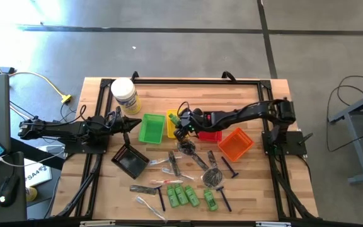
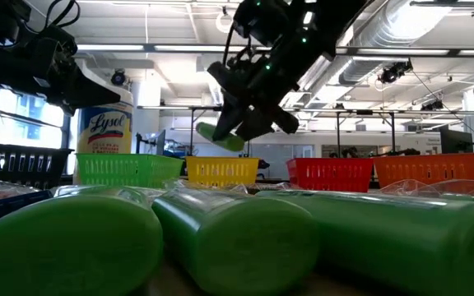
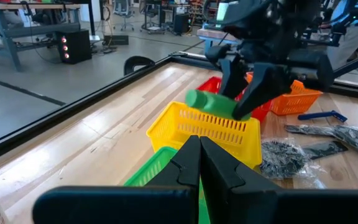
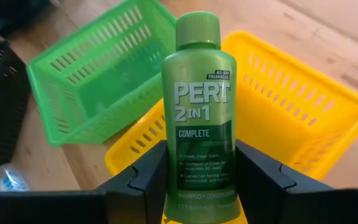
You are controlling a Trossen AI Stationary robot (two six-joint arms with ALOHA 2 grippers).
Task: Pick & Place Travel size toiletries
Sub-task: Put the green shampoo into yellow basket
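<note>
A green Pert bottle [image 4: 197, 112], one of the travel size toiletries, hangs above the yellow basket [image 4: 291, 118] with my right gripper [image 4: 197, 171] shut on it. The high view places this gripper [image 1: 183, 126] over the yellow basket [image 1: 171, 120], beside the green basket [image 1: 151, 128]. More green bottles [image 1: 181, 195], black razors [image 1: 230, 168] and clear-wrapped pieces [image 1: 175, 164] lie flat on the table near its front edge. My left gripper [image 1: 128, 123] waits shut at the table's left, pointing level at the baskets. My right gripper pinches the bottle's lower body [image 4: 197, 186], near its bottom end, between its two fingers [image 4: 151, 177]. The fingers slant down from the table's right side and lie along the bottle. The bottle is lifted clear, cap end [image 3: 194, 98] pointing ahead, over the yellow basket.
A red basket [image 1: 210, 134] and an orange basket [image 1: 236, 144] stand right of the yellow one, and a black basket [image 1: 130, 161] lies at the left front. A large white jar [image 1: 124, 96] stands at the far left. Black frame rails [image 1: 194, 81] edge the table.
</note>
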